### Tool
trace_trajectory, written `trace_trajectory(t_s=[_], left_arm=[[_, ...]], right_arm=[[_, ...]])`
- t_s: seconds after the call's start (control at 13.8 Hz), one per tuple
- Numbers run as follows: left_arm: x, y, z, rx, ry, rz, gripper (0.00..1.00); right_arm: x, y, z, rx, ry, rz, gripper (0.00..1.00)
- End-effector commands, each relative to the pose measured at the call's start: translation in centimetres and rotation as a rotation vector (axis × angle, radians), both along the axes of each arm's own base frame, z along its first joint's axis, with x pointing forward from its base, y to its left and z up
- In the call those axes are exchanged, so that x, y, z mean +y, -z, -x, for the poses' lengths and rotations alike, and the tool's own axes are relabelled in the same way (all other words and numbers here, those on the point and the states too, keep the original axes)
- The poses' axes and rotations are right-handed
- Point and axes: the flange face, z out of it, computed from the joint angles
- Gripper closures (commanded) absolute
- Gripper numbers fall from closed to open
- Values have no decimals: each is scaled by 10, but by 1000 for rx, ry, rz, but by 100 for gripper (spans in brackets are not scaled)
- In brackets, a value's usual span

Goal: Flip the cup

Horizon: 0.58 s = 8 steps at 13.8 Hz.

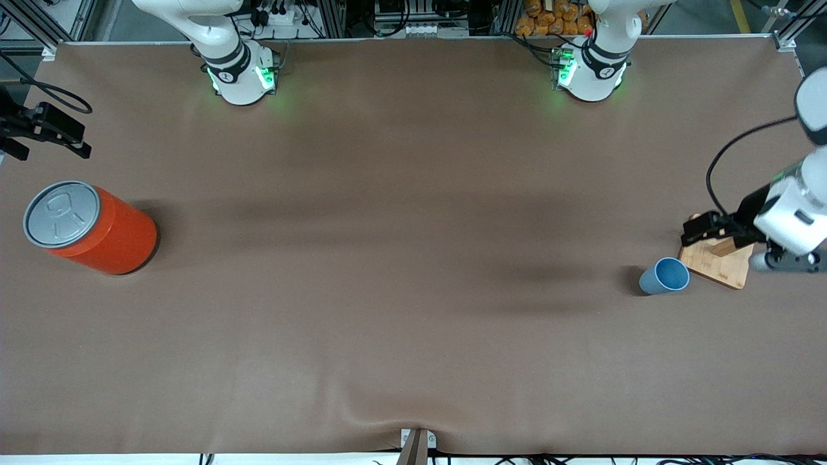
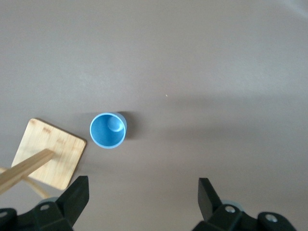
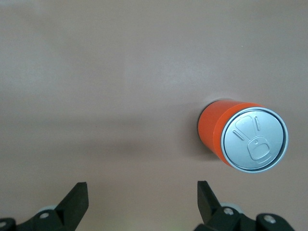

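The small light-blue cup (image 1: 664,276) stands on the brown table toward the left arm's end, mouth up; its blue inside shows in the left wrist view (image 2: 108,130). My left gripper (image 1: 700,227) hangs open and empty in the air over a wooden stand beside the cup; in its wrist view (image 2: 143,197) the jaws are wide apart with bare table between them. My right gripper (image 1: 76,139) is open and empty in the air at the right arm's end of the table, its jaws wide apart in its wrist view (image 3: 142,197).
A large orange can (image 1: 97,232) with a grey pull-tab lid stands near the right arm's end; it also shows in the right wrist view (image 3: 240,139). A bamboo board with a slanted stick (image 1: 718,261) lies beside the cup, seen also in the left wrist view (image 2: 48,154).
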Motion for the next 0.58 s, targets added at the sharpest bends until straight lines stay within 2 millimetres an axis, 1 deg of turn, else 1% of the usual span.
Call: trace_trajectory(t_s=[0.0,0.07,0.14,0.29,0.36,0.43,0.51], left_arm=[[-5,-45,13,14,4,-20,0],[-8,-48,22,60,2,-28,0],[-11,-59,30,59,-1,-35,0],[-11,-68,36,49,-3,-39,0],[-13,-77,43,34,-6,-45,0],[-15,-79,47,34,-6,-49,0],[-21,-86,53,22,4,-51,0]], right_arm=[[0,-2,-1,3,-5,7,0],[0,-2,-1,3,-5,7,0],[0,-2,-1,3,-6,7,0],[0,-2,-1,3,-6,7,0],[0,-2,-1,3,-6,7,0],[0,-2,-1,3,-5,7,0],[0,-2,-1,3,-5,7,0]])
